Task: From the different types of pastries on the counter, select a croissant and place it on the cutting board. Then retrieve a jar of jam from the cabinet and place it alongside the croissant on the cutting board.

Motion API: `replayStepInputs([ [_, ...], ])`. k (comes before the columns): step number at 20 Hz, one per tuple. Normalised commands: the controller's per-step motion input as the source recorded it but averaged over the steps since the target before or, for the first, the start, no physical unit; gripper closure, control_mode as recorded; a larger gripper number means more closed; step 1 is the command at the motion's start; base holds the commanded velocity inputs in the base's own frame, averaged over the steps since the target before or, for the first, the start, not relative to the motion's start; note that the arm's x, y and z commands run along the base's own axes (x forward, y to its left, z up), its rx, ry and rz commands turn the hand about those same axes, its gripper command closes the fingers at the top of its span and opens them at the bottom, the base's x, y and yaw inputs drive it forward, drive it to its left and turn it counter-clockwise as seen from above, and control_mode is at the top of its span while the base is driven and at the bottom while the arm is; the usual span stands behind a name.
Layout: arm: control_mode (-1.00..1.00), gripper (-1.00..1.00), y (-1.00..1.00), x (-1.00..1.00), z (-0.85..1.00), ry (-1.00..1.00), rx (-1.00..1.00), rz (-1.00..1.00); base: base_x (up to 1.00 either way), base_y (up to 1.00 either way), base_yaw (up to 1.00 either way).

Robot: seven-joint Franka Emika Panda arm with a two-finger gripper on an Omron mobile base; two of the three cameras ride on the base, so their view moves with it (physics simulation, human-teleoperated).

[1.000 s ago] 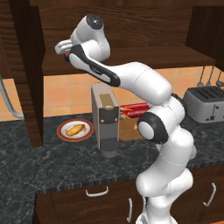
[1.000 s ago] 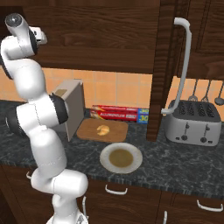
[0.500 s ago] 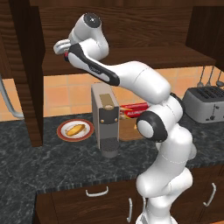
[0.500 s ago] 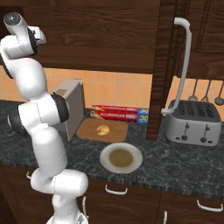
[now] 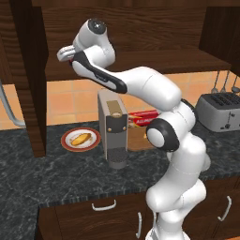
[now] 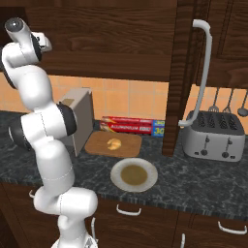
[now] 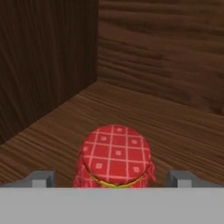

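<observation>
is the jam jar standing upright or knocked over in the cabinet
Upright: in the hand view the jar of jam stands on the cabinet shelf, red checked lid on top, between the open end effector fingertips.

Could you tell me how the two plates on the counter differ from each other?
The red-rimmed plate carries an elongated yellow-orange bun; the tan plate carries no pastry, only a darker brown centre. The red-rimmed plate sits beside the coffee machine, near the cabinet's side panel; the tan plate sits just in front of the cutting board with the croissant. Both are round and lie flat on the dark counter.
</observation>
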Motion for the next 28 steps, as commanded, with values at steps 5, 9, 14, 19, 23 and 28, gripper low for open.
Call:
replayStepInputs([
  [5, -1.00, -1.00, 0.00, 0.19, -0.19, -0.08, 0.00, 0.00, 0.00, 0.00, 0.00],
  [9, -1.00, -1.00, 0.21, 0.10, -0.44, -0.04, 0.00, 0.01, 0.00, 0.00, 0.00],
  [14, -1.00, 1.00, 0.66, 0.07, -0.60, 0.04, -0.04, 0.06, 0.00, 0.00, 0.00],
  [19, -1.00, 1.00, -0.25, -0.22, 0.43, -0.02, 0.01, 0.00, 0.00, 0.00, 0.00],
  [23, -1.00, 1.00, -0.52, -0.64, 0.82, -0.24, 0.01, 0.00, 0.00, 0.00, 0.00],
  [28, -1.00, 1.00, -0.23, -0.40, 0.01, -0.09, 0.09, 0.03, 0.00, 0.00, 0.00],
])
